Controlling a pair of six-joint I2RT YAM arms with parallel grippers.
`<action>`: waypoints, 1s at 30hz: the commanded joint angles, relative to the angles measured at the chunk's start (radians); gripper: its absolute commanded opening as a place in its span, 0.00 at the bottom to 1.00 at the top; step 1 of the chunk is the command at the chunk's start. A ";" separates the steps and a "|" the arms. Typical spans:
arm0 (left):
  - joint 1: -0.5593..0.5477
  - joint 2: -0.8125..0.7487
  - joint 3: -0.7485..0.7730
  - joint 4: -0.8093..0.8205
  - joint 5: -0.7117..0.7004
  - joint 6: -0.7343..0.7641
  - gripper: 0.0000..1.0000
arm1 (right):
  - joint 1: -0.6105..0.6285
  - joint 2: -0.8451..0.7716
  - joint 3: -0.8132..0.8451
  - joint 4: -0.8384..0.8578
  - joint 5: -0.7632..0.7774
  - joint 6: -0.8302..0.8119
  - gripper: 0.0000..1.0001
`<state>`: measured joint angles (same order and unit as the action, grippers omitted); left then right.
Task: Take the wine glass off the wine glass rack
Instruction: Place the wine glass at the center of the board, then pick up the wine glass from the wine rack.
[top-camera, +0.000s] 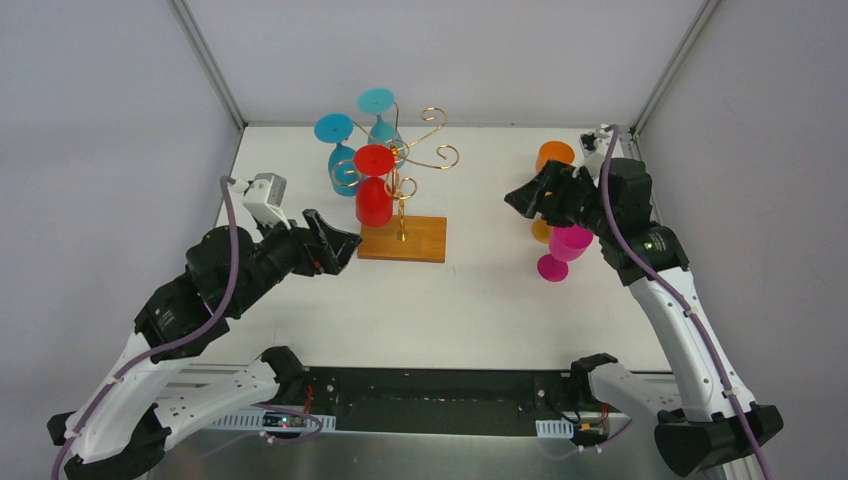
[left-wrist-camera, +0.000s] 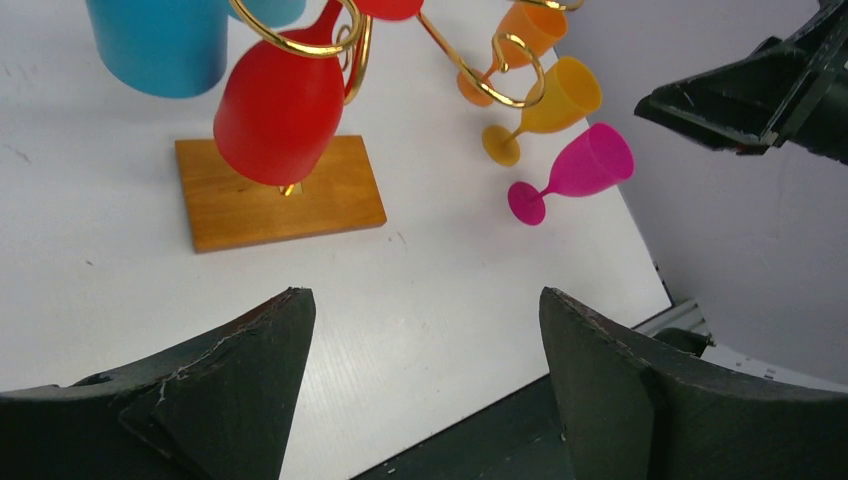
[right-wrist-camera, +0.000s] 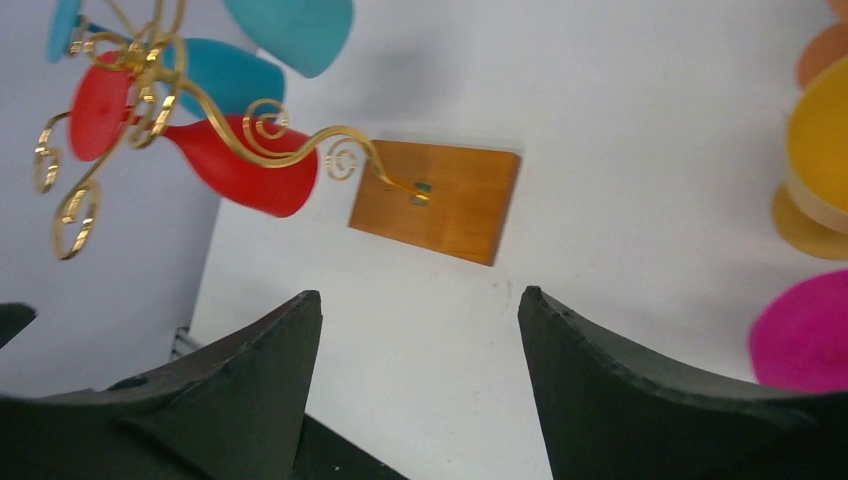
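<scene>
Left jaws spread; red wine glass (left-wrist-camera: 275, 108) beyond, untouched.

Left arm (top-camera: 190, 300) and right arm (top-camera: 665, 285), based at the near edge of the table (top-camera: 480, 300): white lower links, black joint housings, a purple cable (top-camera: 231, 215) strung along each, and matte black wedge-shaped fingers (left-wrist-camera: 220, 390) with scuffed edges.

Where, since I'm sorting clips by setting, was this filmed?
Probably a robotics lab test cell, not a home: a white table, plain grey wall panels on metal posts, the wine glass rack as a prop.
</scene>
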<state>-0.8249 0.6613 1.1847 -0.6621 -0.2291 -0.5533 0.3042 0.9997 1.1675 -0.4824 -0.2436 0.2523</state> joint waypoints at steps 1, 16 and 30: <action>-0.003 0.012 0.075 0.030 -0.108 0.062 0.86 | -0.002 -0.013 0.022 0.155 -0.261 0.082 0.75; 0.018 0.291 0.414 -0.004 -0.220 0.220 0.78 | 0.089 -0.004 0.044 0.214 -0.288 0.109 0.74; 0.403 0.473 0.539 0.012 0.156 0.152 0.71 | 0.111 -0.073 -0.028 0.194 -0.259 0.096 0.74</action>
<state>-0.4896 1.1091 1.6878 -0.6739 -0.2008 -0.3676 0.4065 0.9630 1.1469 -0.3183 -0.5125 0.3557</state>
